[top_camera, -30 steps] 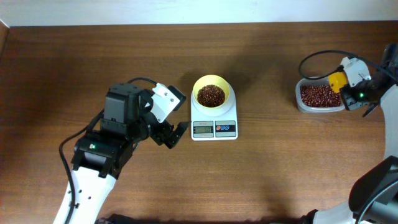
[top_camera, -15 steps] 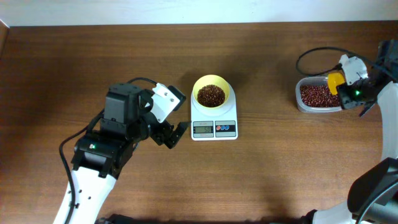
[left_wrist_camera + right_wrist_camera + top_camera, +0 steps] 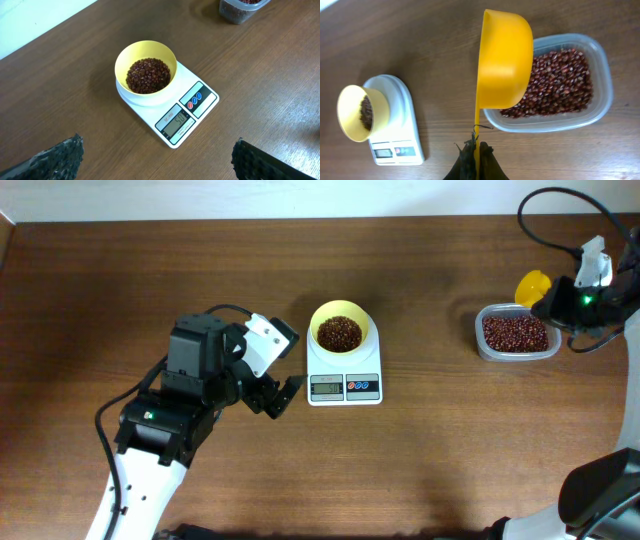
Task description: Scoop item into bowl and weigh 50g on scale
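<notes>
The bowl [image 3: 339, 306] sits on the round platform of the scale [image 3: 345, 387] near the middle of the table [image 3: 450, 460]. It holds a mound of the beans [image 3: 339, 332] reaching well below its rim. In the left wrist view the scale's grey display seems to read fifty, though the digits are small and slanted.

The left gripper [image 3: 280, 397] hangs just left of the scale, a little nearer than the bowl. Its jaws are spread wide and hold nothing.

Far to the right stands a clear tub [image 3: 480, 330] with more beans in it. The right gripper [image 3: 475, 150] is pinched tight on the thin handle of a yellow scoop [image 3: 502, 65]. Seen from overhead, the scoop's cup lies by the tub's far edge; from the wrist it overlaps the tub's left end. Only the cup's outside shows, so whether it carries anything cannot be told.
</notes>
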`<state>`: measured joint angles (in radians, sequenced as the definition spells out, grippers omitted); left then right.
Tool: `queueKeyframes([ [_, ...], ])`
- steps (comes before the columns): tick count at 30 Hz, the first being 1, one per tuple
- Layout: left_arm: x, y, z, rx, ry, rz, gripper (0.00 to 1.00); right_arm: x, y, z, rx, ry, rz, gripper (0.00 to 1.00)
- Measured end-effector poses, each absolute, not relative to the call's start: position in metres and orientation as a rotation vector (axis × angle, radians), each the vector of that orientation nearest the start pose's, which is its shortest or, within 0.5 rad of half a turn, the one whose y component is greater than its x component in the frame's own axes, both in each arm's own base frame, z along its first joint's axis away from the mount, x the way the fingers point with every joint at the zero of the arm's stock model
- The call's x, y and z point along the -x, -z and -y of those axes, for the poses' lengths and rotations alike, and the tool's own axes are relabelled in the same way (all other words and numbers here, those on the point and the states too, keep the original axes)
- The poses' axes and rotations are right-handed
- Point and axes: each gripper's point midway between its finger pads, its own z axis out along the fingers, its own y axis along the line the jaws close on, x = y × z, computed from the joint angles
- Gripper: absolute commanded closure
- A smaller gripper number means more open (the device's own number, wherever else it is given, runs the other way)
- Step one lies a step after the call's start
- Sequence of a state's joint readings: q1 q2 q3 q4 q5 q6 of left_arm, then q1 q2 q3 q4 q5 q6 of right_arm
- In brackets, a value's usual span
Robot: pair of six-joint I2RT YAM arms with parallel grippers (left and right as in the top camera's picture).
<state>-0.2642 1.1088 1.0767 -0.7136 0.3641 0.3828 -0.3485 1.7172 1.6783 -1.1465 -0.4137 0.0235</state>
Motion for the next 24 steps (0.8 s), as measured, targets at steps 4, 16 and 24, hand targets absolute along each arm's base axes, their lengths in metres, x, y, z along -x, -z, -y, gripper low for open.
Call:
queueKeyframes([
  [4,-0.294,-0.243,0.143,-0.897,0.360,-2.099,0.01,-0.400,-0.214,0.071,-0.524,-0.496,-2.587,0.96],
  [16,-0.294,-0.243,0.143,-0.897,0.360,-2.099,0.01,-0.412,-0.216,0.094,-0.979,-0.460,-2.444,0.96],
  [24,-0.294,-0.243,0.143,-0.897,0.359,-2.099,0.01,-0.414,-0.217,0.098,-1.044,-0.451,-2.414,0.96],
])
